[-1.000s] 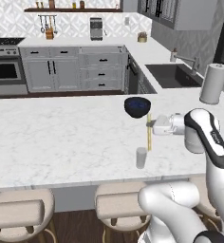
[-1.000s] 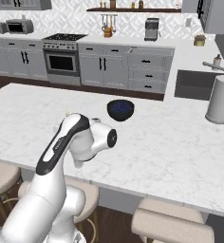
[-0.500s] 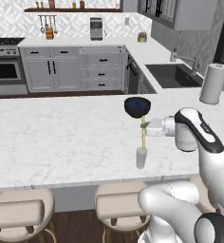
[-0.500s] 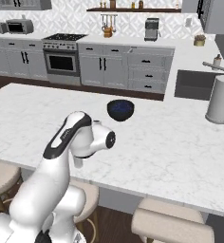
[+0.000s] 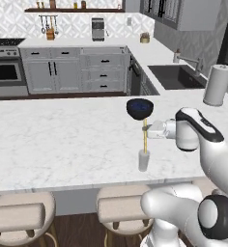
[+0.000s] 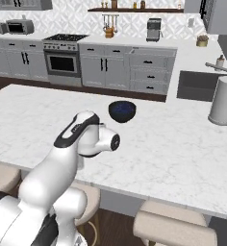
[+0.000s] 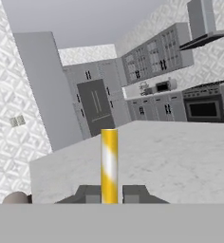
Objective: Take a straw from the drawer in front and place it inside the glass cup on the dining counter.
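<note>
As seen from the left base view, the end effector (image 5: 148,130) grips the straw (image 5: 145,139) near its top; long axis vertical, lower end inside the glass cup (image 5: 144,160) on the desk (image 5: 63,140), directly beneath. Hand view: both fingers (image 7: 91,193) clamp the straw (image 7: 109,163). Judgement: release suffices.

My arm (image 5: 203,144) is glossy white, built of rounded, bulbous segments with dark bands at the joints (one black strip along the upper link). My pincer (image 7: 109,193) has two small dark-grey blocky fingertips.
</note>
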You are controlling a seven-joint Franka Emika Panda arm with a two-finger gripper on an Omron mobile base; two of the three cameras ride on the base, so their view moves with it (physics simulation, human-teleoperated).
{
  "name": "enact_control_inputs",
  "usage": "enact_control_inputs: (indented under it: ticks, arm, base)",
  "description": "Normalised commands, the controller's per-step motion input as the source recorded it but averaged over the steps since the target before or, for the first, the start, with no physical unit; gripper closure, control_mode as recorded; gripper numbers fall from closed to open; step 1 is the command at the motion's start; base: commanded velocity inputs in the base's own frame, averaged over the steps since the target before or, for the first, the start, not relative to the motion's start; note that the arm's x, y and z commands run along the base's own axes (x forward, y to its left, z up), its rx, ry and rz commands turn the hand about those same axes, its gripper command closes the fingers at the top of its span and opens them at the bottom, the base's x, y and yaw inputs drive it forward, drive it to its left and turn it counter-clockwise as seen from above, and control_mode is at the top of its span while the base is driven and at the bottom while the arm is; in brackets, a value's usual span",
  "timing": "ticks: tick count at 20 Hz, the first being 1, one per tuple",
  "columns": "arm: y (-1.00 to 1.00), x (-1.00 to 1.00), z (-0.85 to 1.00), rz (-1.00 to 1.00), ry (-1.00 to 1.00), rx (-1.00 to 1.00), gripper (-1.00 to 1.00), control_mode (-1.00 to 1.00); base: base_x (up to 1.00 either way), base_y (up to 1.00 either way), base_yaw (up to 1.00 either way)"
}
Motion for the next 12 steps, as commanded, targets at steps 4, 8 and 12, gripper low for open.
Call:
enact_control_inputs:
  ticks: [4,8,12]
  arm:
    - [-0.06,0.20,-0.22,0.00,0.00,0.00,1.00,-1.00]
    - [0.00,0.14,-0.30,0.00,0.00,0.00,1.00,-1.00]
    - [0.00,0.11,-0.32,0.00,0.00,0.00,1.00,-1.00]
  base:
    - [0.00,0.00,0.00]
    - [0.00,0.00,0.00]
    - [0.00,0.00,0.00]
